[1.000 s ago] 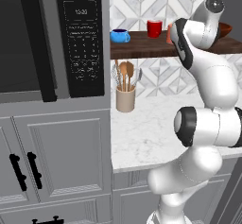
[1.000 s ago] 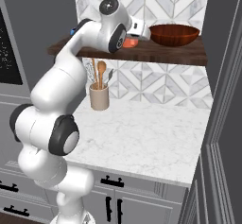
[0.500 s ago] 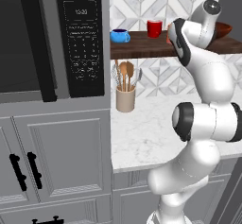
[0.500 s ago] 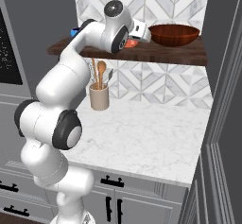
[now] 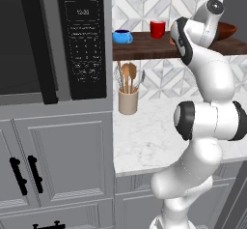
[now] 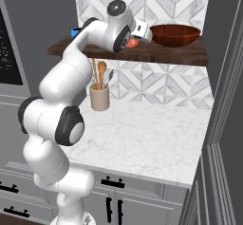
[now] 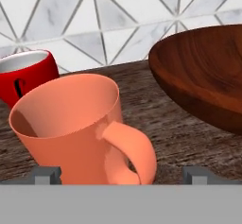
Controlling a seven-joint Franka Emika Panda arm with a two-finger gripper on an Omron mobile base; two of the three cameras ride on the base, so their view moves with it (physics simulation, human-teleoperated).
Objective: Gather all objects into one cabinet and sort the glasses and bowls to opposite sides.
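An orange mug (image 7: 78, 124) stands on the dark wooden shelf (image 7: 156, 119), its handle turned toward the hand. My gripper (image 7: 122, 175) is open, its fingertips (image 7: 47, 174) low on either side and the mug close in front, not gripped. The red mug (image 7: 23, 76) stands just behind it to the left. The wide brown bowl (image 7: 203, 72) sits to the right, apart from the mugs. From the left base, the blue mug (image 5: 122, 36) and red mug (image 5: 157, 29) stand on the shelf (image 5: 144, 50). The bowl (image 6: 174, 34) sits at the shelf's right end.
A beige crock of utensils (image 5: 128, 100) stands on the marble counter (image 6: 142, 143) under the shelf. A black microwave (image 5: 72, 44) fills the left, with grey cabinet doors (image 5: 62, 160) below. A tall grey panel (image 6: 228, 100) closes off the right side.
The arm's upper links have shifted only slightly at the shelf. The mugs and the bowl stand where they were.
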